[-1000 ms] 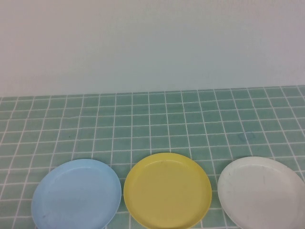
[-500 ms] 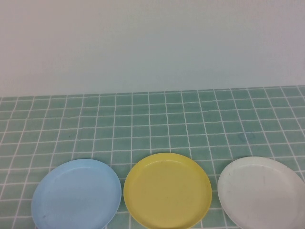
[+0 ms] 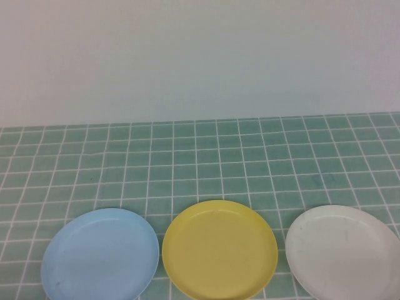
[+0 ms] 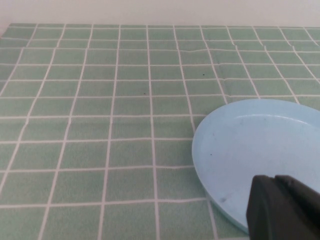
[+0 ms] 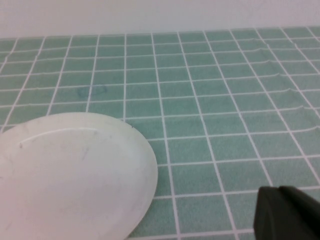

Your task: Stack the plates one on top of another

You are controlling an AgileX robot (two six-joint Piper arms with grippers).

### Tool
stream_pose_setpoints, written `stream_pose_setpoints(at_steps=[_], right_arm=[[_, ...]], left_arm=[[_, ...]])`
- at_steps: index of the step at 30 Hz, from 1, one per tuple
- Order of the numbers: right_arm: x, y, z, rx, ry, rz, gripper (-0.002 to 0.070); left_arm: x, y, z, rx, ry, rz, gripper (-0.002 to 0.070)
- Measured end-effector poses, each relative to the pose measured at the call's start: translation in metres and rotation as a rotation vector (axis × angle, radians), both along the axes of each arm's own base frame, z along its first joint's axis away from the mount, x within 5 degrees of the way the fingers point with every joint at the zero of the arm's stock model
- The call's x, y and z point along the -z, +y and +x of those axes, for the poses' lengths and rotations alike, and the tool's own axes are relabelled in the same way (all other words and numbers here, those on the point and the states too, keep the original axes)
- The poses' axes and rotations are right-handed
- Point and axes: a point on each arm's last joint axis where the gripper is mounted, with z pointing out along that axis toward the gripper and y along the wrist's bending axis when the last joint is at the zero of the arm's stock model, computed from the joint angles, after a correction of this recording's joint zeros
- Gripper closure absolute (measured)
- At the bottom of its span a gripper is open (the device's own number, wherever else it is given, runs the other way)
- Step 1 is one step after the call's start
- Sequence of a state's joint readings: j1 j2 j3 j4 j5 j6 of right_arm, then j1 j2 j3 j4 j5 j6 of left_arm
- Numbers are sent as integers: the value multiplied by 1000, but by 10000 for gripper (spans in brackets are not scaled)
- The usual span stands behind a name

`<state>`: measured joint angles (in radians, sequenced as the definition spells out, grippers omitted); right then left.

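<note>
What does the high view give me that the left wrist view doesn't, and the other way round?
Only the high view shows all three plates in a row on the green tiled cloth: the yellow plate in the middle and the white plate on the right, none stacked or touching. Neither arm appears there.

Only the left wrist view shows a dark part of the left gripper, well above the table, in front of the near rim of one plate in the view. The right gripper shows only in the right wrist view, beside the white plate.

Both show the blue plate lying flat and empty.
</note>
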<state>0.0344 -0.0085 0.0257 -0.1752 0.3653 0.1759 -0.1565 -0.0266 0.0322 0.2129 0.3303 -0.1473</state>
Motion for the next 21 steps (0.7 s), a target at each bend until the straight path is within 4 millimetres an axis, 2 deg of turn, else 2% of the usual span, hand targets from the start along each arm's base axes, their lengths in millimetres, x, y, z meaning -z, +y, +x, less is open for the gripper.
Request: stream_pose_setpoints(at_steps=[11,13,18,21], right_arm=[[0,0,0,0,0,0,678],[0,0,0,0,0,0,678],[0,0,0,0,0,0,678],[0,0,0,0,0,0,678]], left_arm=[[-3,1,1,0,-38,47,675],[-6,-2,1,-1,-62,-81,675],[-20,-8,2,-7,-154,-550,675],[-28,-8,3,-2,-214,-708,675]])
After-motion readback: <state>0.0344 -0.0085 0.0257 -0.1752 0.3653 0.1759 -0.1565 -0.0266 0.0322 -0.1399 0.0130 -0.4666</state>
